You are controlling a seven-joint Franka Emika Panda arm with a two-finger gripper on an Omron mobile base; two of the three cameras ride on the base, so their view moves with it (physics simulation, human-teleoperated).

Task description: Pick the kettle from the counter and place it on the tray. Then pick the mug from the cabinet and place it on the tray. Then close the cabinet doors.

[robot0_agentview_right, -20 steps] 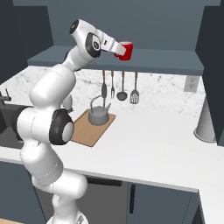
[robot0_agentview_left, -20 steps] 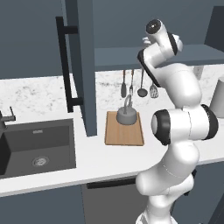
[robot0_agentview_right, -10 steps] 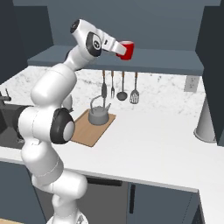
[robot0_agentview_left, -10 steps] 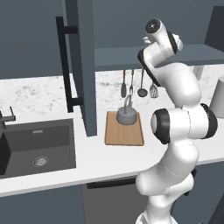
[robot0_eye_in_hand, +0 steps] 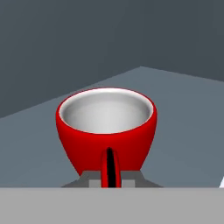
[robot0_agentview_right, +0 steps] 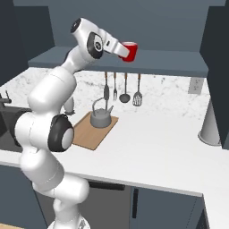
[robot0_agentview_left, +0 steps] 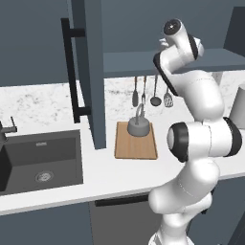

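You have one red mug (robot0_agentview_right: pixel 129 50), and it sits up on the cabinet (robot0_agentview_right: pixel 170 62) shelf. The gripper (robot0_agentview_right: pixel 121 50) is closed tight on the mug's handle; in the hand view you see the mug (robot0_eye_in_hand: pixel 106 128) straight ahead with its handle pinched between the two finger tips.

You have one kettle (robot0_agentview_left: pixel 139 125). It stands upright on the one tray (robot0_agentview_left: pixel 136 146), at the tray's far end. The tray lies flat on the counter (robot0_agentview_left: pixel 105 174), just right of the open cabinet door (robot0_agentview_left: pixel 88 72).

Count four cooking tools (robot0_agentview_left: pixel 154 91) hanging on the wall behind the kettle. There is one dark sink (robot0_agentview_left: pixel 40 160) on the left, and one tall grey can (robot0_agentview_right: pixel 211 126) at the far right of the counter.

A second ago the gripper stood wide around the mug's handle; now it has shut on it. The kettle and the tray are in the same places as before.

There is no writing you can read on anything.
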